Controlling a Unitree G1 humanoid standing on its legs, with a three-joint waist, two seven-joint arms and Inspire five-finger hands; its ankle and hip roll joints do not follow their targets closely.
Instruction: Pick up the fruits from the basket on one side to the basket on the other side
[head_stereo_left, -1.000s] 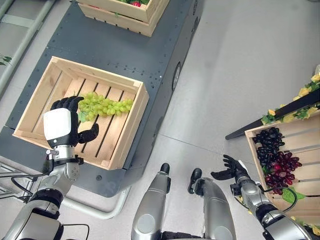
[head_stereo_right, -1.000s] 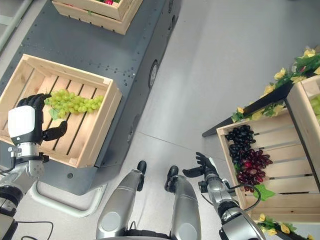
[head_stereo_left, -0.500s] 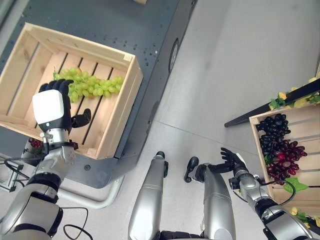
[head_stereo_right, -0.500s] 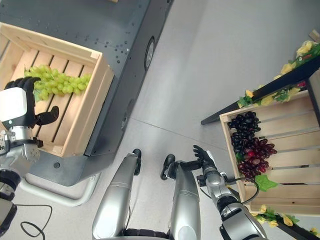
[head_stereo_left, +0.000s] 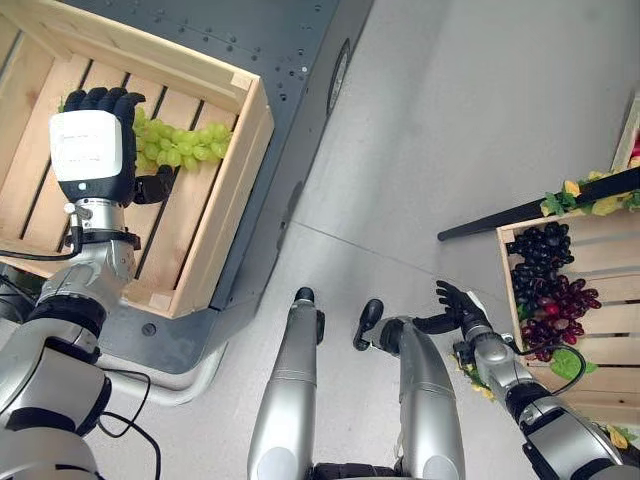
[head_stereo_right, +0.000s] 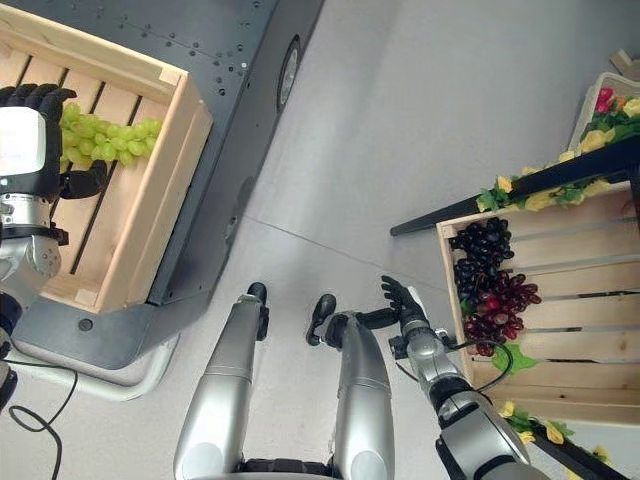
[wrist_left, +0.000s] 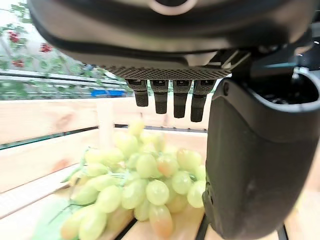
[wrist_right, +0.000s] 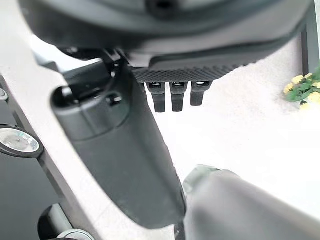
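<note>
Right, my left hand (head_stereo_left: 92, 150) hovers with relaxed fingers over the green grapes (head_stereo_left: 180, 143) in the wooden crate (head_stereo_left: 232, 190), while my right hand (head_stereo_left: 456, 308) hangs empty, fingers loose.

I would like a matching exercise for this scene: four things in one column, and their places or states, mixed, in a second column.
1. green grapes
2. dark grapes
3. left hand
4. right hand

a. open, over the floor, holding nothing
b. in the crate on the robot's right
c. open, above the left crate
d. lying on the left crate's slats

Pairs: 1-d, 2-b, 3-c, 4-a
</note>
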